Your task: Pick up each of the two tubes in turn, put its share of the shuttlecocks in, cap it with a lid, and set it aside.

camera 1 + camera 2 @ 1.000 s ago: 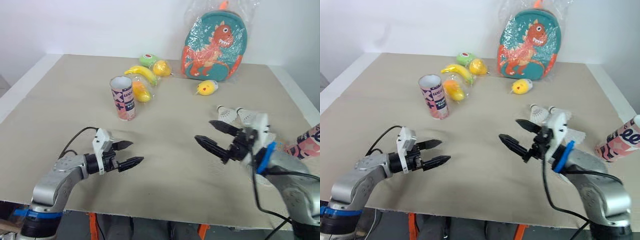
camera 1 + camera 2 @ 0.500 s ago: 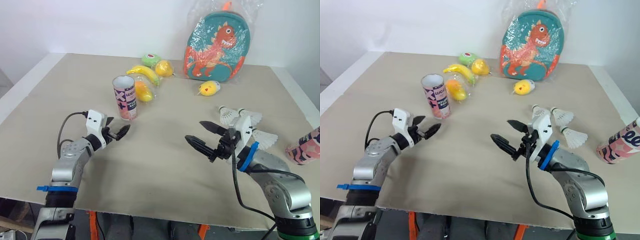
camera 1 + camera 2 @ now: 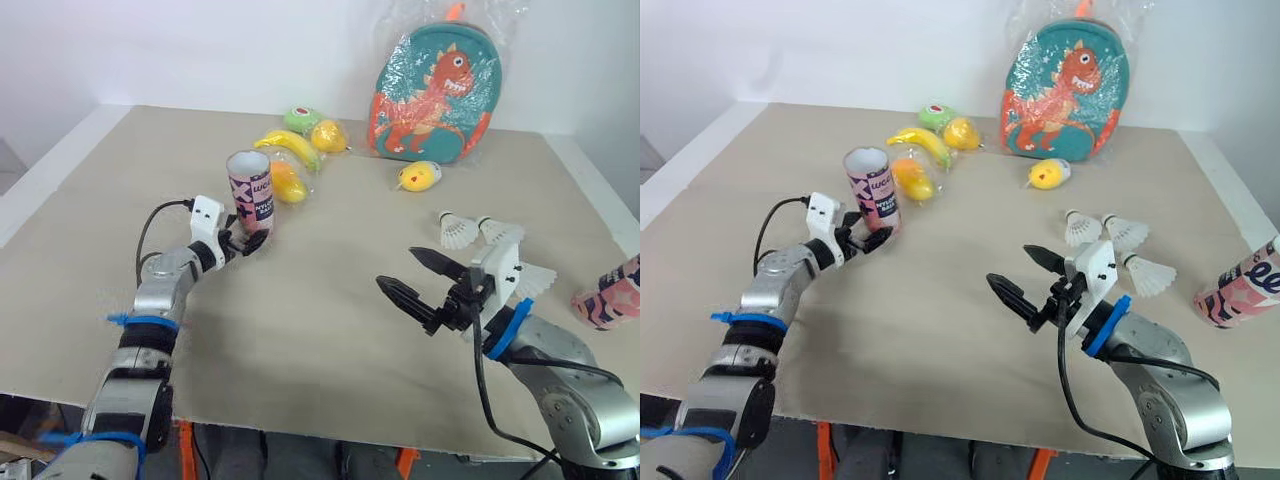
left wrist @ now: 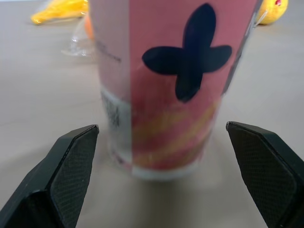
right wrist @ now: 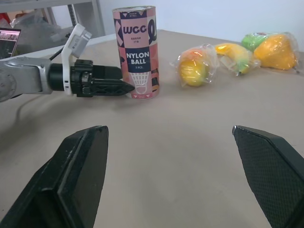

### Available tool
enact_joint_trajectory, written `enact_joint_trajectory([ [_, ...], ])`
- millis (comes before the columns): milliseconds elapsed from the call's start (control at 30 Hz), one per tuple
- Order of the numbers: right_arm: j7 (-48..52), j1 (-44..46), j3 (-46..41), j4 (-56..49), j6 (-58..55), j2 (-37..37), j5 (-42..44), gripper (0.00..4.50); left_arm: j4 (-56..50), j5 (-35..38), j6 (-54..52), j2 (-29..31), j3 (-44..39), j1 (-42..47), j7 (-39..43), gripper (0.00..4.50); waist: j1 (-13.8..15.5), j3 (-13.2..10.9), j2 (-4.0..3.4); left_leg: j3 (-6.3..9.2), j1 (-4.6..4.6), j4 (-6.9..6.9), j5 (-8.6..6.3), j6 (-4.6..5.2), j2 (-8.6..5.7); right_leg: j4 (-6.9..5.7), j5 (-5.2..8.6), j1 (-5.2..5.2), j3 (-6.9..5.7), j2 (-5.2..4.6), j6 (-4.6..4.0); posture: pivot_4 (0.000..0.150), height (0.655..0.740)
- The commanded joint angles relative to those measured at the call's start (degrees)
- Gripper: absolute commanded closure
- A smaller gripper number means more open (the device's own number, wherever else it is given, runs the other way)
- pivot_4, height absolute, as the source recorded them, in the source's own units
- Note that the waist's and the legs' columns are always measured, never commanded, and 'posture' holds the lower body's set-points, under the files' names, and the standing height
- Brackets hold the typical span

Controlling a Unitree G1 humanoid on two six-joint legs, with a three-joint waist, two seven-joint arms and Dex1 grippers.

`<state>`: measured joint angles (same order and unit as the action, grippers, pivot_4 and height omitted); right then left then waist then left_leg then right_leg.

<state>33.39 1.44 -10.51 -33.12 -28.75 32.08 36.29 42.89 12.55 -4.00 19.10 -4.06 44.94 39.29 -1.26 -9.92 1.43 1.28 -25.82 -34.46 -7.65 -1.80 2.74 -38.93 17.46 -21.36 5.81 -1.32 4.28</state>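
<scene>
Tabletop (image 3: pixel 330 320), perhaps cardboard, bears tube (image 3: pixel 250 190) before white wall (image 3: pixel 180 50).

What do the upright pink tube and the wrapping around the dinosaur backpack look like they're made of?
The upright tube looks like printed cardboard, matte: flat pink label, straight rolled wall, though coated paper or plastic is possible. The wrapping looks like thin clear plastic film, glossy: glints, crinkles, and the print beneath showing through.
</scene>
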Motion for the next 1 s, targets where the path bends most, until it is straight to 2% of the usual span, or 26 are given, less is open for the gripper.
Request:
enact_joint_trajectory([
  [33, -0.4, 0.3, -1.3, -2.9, 0.3, 0.5, 0.8, 0.03, 4.2, -0.9, 4.4, 0.1, -0.1, 3.7, 1.9, 0.00, 0.0, 0.0, 0.00, -0.01, -0.03, 0.00, 0.00, 0.00, 0.00, 0.01, 0.00, -0.02, 0.02, 0.00, 0.00, 0.150, 0.7302],
  [200, -0.6, 0.1, -1.6, -3.5, 0.0, 0.7, 0.9, 0.03, 12.9, -1.9, 8.3, -0.7, -1.0, 8.8, 1.3, 0.00, 0.0, 0.0, 0.01, -0.01, -0.07, 0.02, -0.01, 0.00, -0.02, 0.01, 0.00, -0.06, 0.02, -0.01, -0.03, 0.150, 0.7302],
  [367, -0.7, -0.2, -1.7, -3.6, -0.1, 1.0, 0.8, 0.03, 16.9, -1.8, 10.1, -1.5, -1.9, 10.5, 1.9, 0.00, 0.0, 0.0, 0.01, 0.03, -0.14, 0.00, -0.01, -0.01, -0.03, 0.01, 0.00, -0.08, -0.01, -0.02, -0.03, 0.150, 0.7302],
  [533, -0.7, -0.1, -1.9, -3.6, -0.2, 1.4, 1.0, 0.00, 18.6, -2.2, 11.0, -2.1, -2.2, 11.1, 1.6, 1.60, 0.0, 0.0, 0.01, 0.06, -0.14, 0.00, 0.00, -0.01, -0.03, 0.00, 0.00, -0.07, -0.04, -0.02, -0.03, 0.150, 0.7302],
  [567, -0.7, 0.0, -1.9, -3.7, -0.3, 1.5, 1.1, 0.00, 18.7, -2.2, 11.0, -2.1, -2.3, 11.1, 1.7, 1.76, 0.0, 0.0, 0.01, 0.07, -0.14, 0.00, 0.00, -0.01, -0.03, 0.00, 0.00, -0.07, -0.04, -0.02, -0.03, 0.150, 0.7302],
  [867, -0.3, 0.3, -1.8, -3.3, -0.2, 2.4, 1.3, 0.00, 15.5, -2.2, 12.5, -0.5, -2.3, 9.8, 4.6, 1.76, 0.0, 0.0, 0.01, 0.09, -0.14, -0.01, 0.00, -0.01, -0.03, 0.00, -0.03, -0.07, -0.06, -0.01, -0.08, 0.150, 0.7302],
  [1000, -1.4, 0.0, -2.7, -2.4, -0.6, 2.8, 0.2, 0.00, 7.8, -0.7, 10.5, 2.0, -1.5, 6.9, 12.0, 1.76, -0.1, 0.0, 0.01, 0.09, -0.15, 0.00, 0.00, -0.01, -0.03, -0.01, -0.08, -0.08, -0.06, -0.01, -0.17, 0.150, 0.7302],
])
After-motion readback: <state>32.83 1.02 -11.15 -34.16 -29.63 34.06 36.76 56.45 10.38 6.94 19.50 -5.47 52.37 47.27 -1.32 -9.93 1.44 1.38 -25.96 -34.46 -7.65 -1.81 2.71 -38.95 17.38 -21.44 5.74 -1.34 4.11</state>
